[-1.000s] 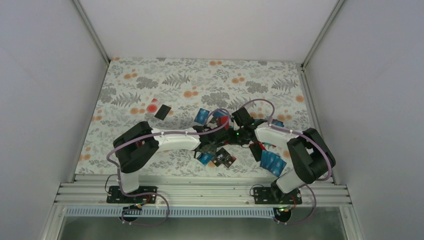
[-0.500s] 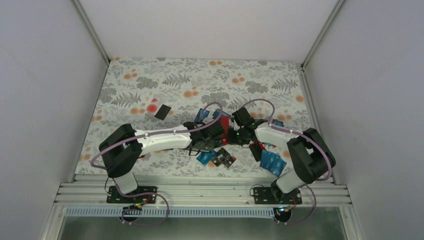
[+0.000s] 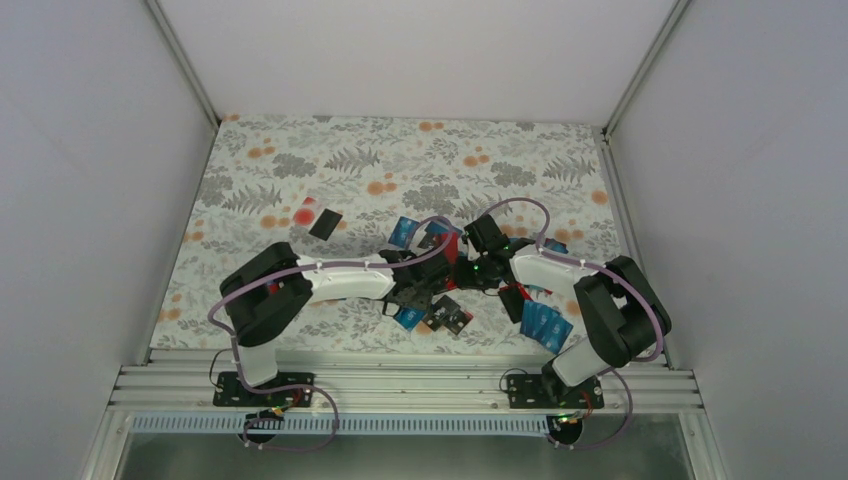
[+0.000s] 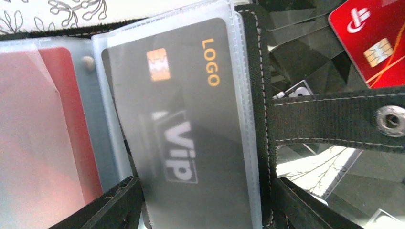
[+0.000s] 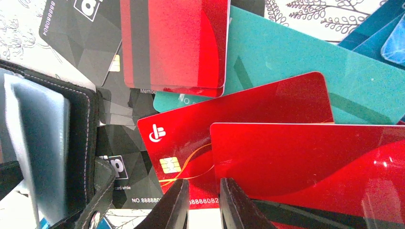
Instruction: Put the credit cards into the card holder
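Note:
The card holder (image 4: 260, 95) lies open, its clear sleeves showing and its snap strap (image 4: 334, 119) out to the right. One sleeve holds a black VIP card (image 4: 181, 124), and another to the left holds a red card (image 4: 62, 119). My left gripper (image 4: 206, 183) is open, with a finger on each side of that sleeve. My right gripper (image 5: 204, 183) hangs over a heap of loose credit cards, with only a narrow gap between the jaws and nothing in it. The heap includes a red chip card (image 5: 229, 124), a plain red card (image 5: 310, 162), a teal card (image 5: 296, 67) and black cards (image 5: 81, 33). The holder's edge (image 5: 86, 124) lies to their left. In the top view both grippers (image 3: 418, 290) (image 3: 462, 272) meet at mid-table.
In the top view a stack of blue cards (image 3: 545, 325) lies by the right arm's base. A blue card (image 3: 405, 232) lies behind the grippers, and a black printed card (image 3: 450, 318) and a teal card (image 3: 408, 316) lie in front. A slim black rectangle (image 3: 325, 224) and a red spot (image 3: 304, 213) lie at the far left.
My left arm's elbow swung out to the left and came back. Its gripper stayed at the card holder. The right arm has not visibly moved.

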Controlling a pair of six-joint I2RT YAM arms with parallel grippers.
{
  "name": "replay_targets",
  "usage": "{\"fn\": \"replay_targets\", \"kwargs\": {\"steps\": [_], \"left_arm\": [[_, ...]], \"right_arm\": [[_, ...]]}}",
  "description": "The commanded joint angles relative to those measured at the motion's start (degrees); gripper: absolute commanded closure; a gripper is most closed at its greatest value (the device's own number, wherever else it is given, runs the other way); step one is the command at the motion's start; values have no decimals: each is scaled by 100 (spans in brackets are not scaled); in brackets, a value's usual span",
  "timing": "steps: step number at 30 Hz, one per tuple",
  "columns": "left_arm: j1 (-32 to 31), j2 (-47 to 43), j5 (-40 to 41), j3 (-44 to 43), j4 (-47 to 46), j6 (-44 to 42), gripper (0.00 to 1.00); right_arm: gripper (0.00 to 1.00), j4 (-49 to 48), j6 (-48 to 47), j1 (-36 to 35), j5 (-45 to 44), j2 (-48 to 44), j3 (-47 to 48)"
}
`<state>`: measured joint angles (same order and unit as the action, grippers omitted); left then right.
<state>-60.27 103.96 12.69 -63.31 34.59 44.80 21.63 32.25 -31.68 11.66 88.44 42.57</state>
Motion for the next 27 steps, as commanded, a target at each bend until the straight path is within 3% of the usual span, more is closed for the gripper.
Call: {"fn": "replay_targets", "kwargs": {"steps": [1, 9, 13, 21, 27], "left_arm": [[-31, 244, 9, 14, -5, 67, 32], [-24, -8, 185, 393, -122, 249, 59], [-3, -236, 80, 539, -365, 193, 66], [174, -839, -337, 904, -965, 29, 72], [455, -1288, -693, 1336, -1364, -40, 77]], "right_arm": [[81, 61, -94, 40, -70, 90, -104], [81, 189, -98, 48, -71, -14, -28], [81, 414, -113, 58, 19, -269, 216], [74, 733, -132, 57, 884, -800, 825], [73, 299, 17, 52, 1826, -791, 863]]}}
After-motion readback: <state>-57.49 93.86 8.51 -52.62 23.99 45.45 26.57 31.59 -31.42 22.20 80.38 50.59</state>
